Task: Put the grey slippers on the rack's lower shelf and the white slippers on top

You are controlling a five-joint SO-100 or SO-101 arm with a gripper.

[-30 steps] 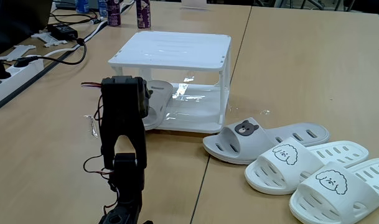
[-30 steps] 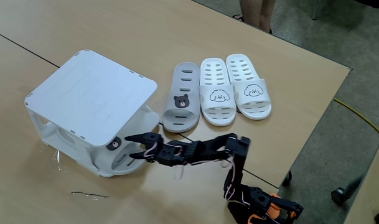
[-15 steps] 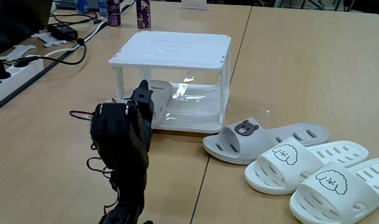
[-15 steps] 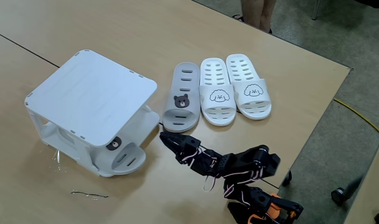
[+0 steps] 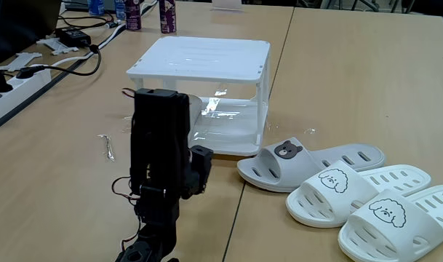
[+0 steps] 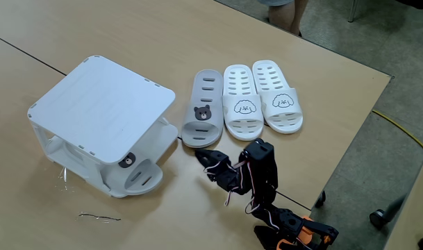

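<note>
Pale wood counter [image 6: 93, 28] carries everything, with cables and bottles at its far edge in a fixed view. On the arm, folded near the counter's edge, the jaws [image 6: 203, 155] are seen in a fixed view as a dark tip aimed toward 10 o'clock, just short of the loose grey slipper's toe; whether they are apart or together cannot be told, and nothing is seen held in them.

Outward from the jaws, the loose grey slipper [image 6: 203, 111] lies flat at about 12 o'clock, bear face on its strap, heel pointing away. Just beside it at 1 o'clock the two white slippers [image 6: 262, 97] lie side by side, apparently touching. At 9 o'clock stands the rack [image 6: 100, 104], and the other grey slipper [image 6: 138, 173] is already resting on the lower shelf [image 5: 232, 127], its open end jutting past the shelf's front edge.

The slippers are judged to be light moulded foam: springy rather than stiff, slotted, unlikely to be damaged, and not notably slippery. The arched strap is judged the best hold, since it stands clear of the sole and can be pinched across its edge; the side wall of the sole is the alternative. A slipper taken by the strap is expected to hang tilted, so clearance under the solid top should be allowed for.
</note>
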